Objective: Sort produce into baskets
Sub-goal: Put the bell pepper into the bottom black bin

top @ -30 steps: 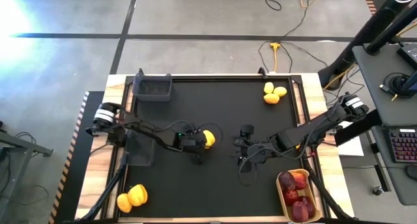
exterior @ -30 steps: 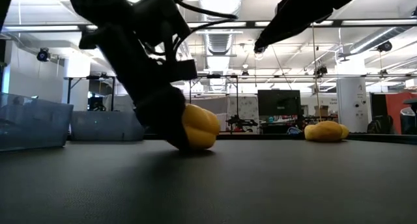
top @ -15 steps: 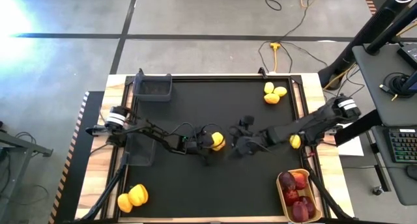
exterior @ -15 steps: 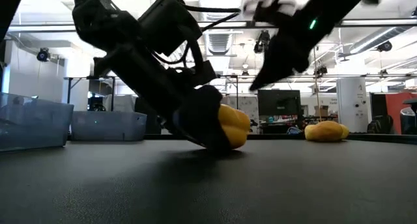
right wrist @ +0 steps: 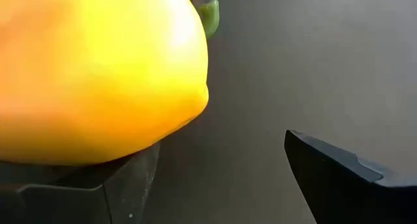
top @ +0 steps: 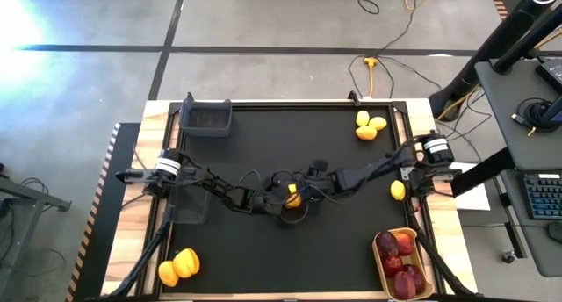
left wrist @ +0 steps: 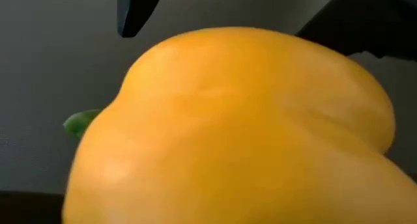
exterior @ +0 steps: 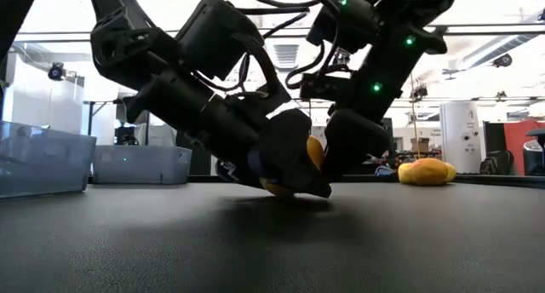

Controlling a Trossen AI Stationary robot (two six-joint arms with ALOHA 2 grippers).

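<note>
right pincer [top: 303, 186] reached yellow pepper [top: 292, 195]

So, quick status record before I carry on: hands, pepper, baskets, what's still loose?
left hand: mid-table, shut on pepper
right hand: open, fingers either side of the same pepper
pepper height: low, at table level
tray: near right corner, holds red fruit
bins: one at far left corner, one at left edge, contents unclear
loose lemons: three far right, one at right edge
loose peppers: two, near left corner
</note>
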